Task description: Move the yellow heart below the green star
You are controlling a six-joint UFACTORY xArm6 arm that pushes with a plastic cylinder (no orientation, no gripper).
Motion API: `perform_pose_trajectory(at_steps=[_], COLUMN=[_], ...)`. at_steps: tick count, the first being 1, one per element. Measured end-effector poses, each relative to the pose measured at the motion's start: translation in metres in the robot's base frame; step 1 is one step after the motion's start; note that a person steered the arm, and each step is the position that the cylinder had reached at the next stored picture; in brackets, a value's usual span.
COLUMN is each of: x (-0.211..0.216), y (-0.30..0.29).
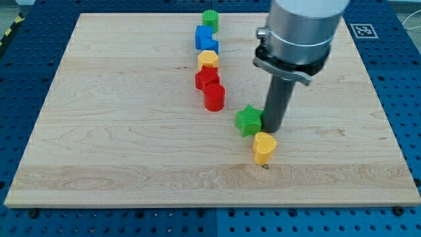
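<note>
The yellow heart (264, 147) lies on the wooden board (118, 131), just below and slightly right of the green star (248, 120); the two are very close or touching. My tip (271, 130) stands right beside the green star on its right side and just above the yellow heart, at or near touching both. The rod hangs from the grey arm body at the view's top right.
A column of blocks runs up the board's middle: a red cylinder (214, 97), a red star (206, 78), a yellow hexagon (208, 60), two blue blocks (206, 39) and a green cylinder (210, 20) at the top edge.
</note>
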State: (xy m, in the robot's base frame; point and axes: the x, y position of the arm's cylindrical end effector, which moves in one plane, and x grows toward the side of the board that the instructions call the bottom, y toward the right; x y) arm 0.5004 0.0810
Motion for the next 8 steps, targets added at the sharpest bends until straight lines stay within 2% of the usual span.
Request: perform_pose_trajectory(at_steps=[1,5,6,7,8], x=[0.000,-0.001,-0.017,-0.007,0.043], y=[-0.028,-0.046,-0.007,0.042,0.056])
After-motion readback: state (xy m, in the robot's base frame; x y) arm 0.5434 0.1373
